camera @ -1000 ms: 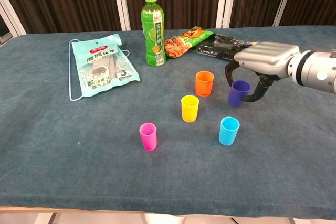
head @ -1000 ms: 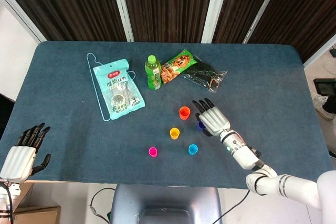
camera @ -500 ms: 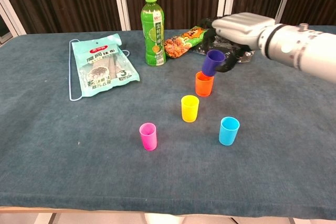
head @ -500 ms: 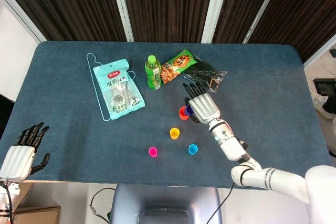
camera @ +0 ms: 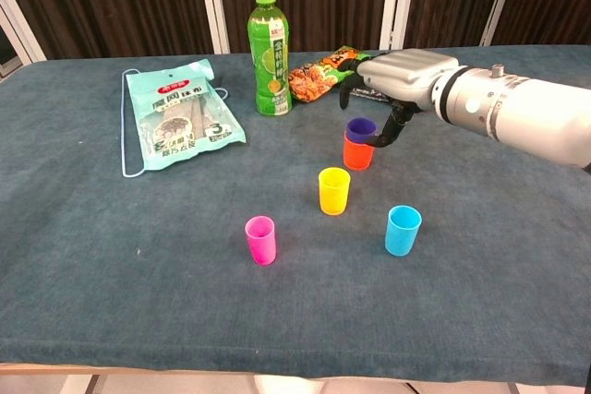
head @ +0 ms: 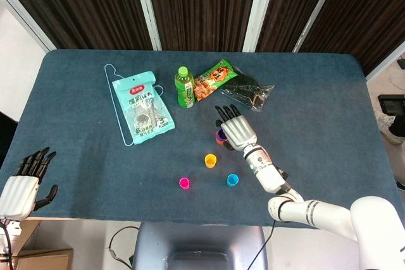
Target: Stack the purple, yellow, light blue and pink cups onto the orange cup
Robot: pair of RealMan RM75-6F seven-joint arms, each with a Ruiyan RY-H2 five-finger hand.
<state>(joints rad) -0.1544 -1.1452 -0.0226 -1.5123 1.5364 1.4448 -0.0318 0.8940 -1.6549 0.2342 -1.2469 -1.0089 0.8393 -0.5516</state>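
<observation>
At the far left edge of the head view, the left hand (head: 22, 184) hangs off the near corner of the table (head: 76, 150), palm down, fingers apart and holding nothing. On the blue cloth further in lies a pale green packet (head: 142, 110) (camera: 177, 116) with a thin blue wire hanger (head: 112, 102) (camera: 124, 136) looped around it. Right of that stands a green bottle (head: 184, 86) (camera: 268, 53), upright with its cap on, and just beside it a green and orange snack bag (head: 212, 79) (camera: 323, 73) lies flat, with a dark clear-wrapped bag (head: 250, 90) touching its far end.

Nearer the front edge, the pink cup (head: 184, 183) (camera: 260, 239) stands alone and upright, mouth up. Right of it and a little further back is the yellow cup (head: 211, 160) (camera: 334, 190), also upright. The light blue cup (head: 233, 179) (camera: 403, 230) stands near the front, to the right of the yellow one and apart from it.

Behind the yellow cup sits the orange cup (camera: 357, 154), and the purple cup (camera: 361, 128) (head: 221, 136) is nested inside it, only its upper rim showing above the orange wall. The right hand (head: 237, 129) (camera: 406, 76) is over this pair, palm down; in the chest view a dark finger curves down against the purple cup's right side, touching it. Whether the hand grips the cup or merely rests against it I cannot tell. Its white forearm (camera: 517, 117) runs off to the right edge of the chest view
</observation>
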